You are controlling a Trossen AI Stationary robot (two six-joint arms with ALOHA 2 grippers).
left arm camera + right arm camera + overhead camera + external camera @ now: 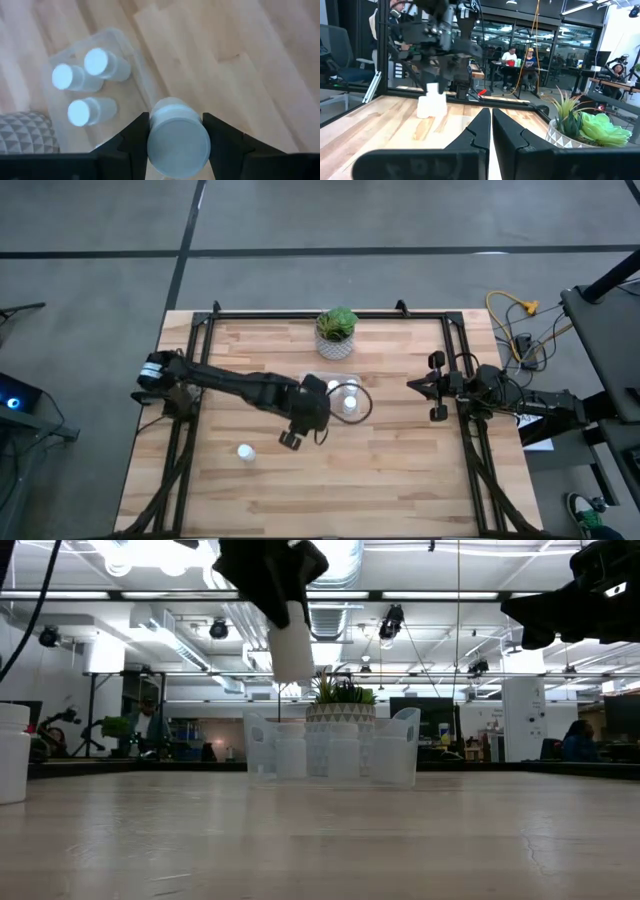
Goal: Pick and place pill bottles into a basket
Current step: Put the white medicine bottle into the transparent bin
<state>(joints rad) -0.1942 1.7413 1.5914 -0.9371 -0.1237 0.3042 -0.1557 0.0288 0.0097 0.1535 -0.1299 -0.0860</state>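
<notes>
Light wooden plank surface (400,480) is carrying everything, framed by black rails. Left arm is reaching across to mid-surface, its left tool (175,132) gripping a tiny white cylindrical pill bottle with round white cap (178,140) between both fingers, hanging in the air just beside the near edge of the small clear plastic rectangular tray with low walls (405,745). Right arm is waiting at the right side, right tool (487,125) with fingers pressed together, holding nothing. White patterned pot with green plant (337,332) is standing just behind the tray. Three white capped bottles (85,92) are showing inside the tray in the left wrist view; another small white bottle (244,452) is standing alone on the surface, well apart toward the front left. For doing this step well, judging from here: carrying the held bottle fully over the tray wall, aiming at the free patch beside the three, lowering until nearly touching the floor before releasing, so it is not tipping or knocking neighbours.
</notes>
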